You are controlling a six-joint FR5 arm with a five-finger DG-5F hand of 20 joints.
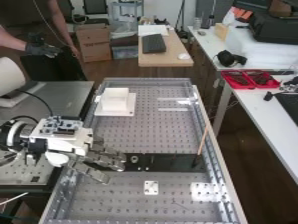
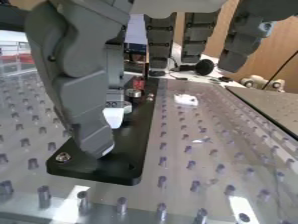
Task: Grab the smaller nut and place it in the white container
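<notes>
smaller nut [image 2: 150, 97]: appears to be the little metal piece on the black plate [image 2: 136, 135], beside the larger nut [image 2: 134, 93] and on its near side; its small size leaves some doubt.
hand [image 1: 106, 159]: wide, fingers hanging loosely straight, no nut between them; it is over the plate's left part.
white container [image 1: 114, 106]: stands far left on the pegged bench [image 1: 143, 134], well apart from the plate.
progress: the approach looks well along, but grasp, lift, carry and release all seem to be left.
plate edge: the small piece lies close to the near long edge, so a careless pinch could push it off.
frame edge [image 1: 223, 182]: a raised border runs down the right side, with a thin rod [image 1: 203, 137] slanting beside it; both lie away from the likely path.
room for moving: pegged surface stretches from plate to container, a usable lane toward far left; lifting above the pegs and the container's rim seems wise.
near side: a small white block [image 1: 151, 187] sits just beyond the plate, better avoided.
</notes>
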